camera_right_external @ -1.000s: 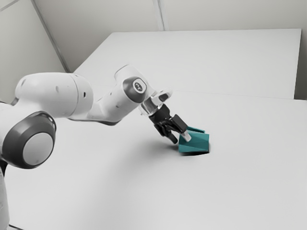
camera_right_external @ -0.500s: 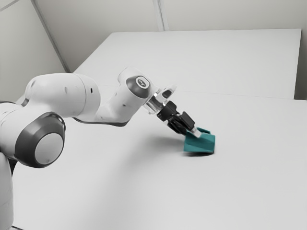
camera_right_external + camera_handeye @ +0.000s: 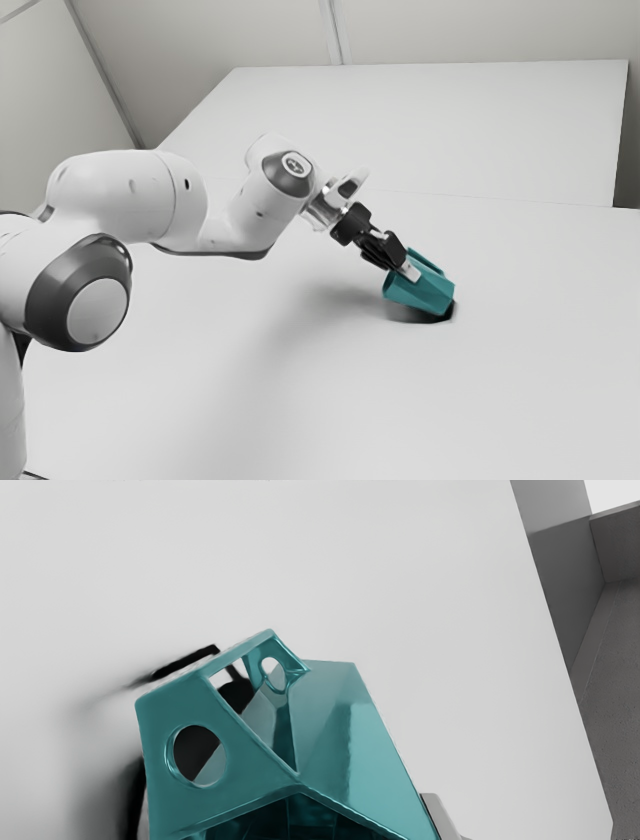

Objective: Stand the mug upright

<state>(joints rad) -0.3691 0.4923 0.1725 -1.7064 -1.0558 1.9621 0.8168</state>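
One mug [image 3: 425,295]: teal and faceted, on a slant in my pincer, well out over the bench [image 3: 540,400]; neither upright nor flat on its side.
Pincer [image 3: 405,268]: closed on the mug, pinching its walls from two sides; in the exterior view it comes in from the mug's ten o'clock.
Fingertip [image 3: 442,817]: pale, pressed against the mug's outer wall in my wrist view.
Mouth [image 3: 310,817]: turned back toward me, dark inside; in the exterior view it is the raised end, at about ten o'clock.
Base: the lower end, at about four o'clock in the exterior view; whether it touches the bench I cannot tell.
Handle [image 3: 152,717]: angular, with round holes through it; on the mug's upper side, toward one o'clock in the exterior view.
Shadow [image 3: 408,315]: on the bench beneath the mug, toward its six o'clock in the exterior view.
Arm [image 3: 130,195]: white with dark grey joints, reaching in from nine o'clock in the exterior view.
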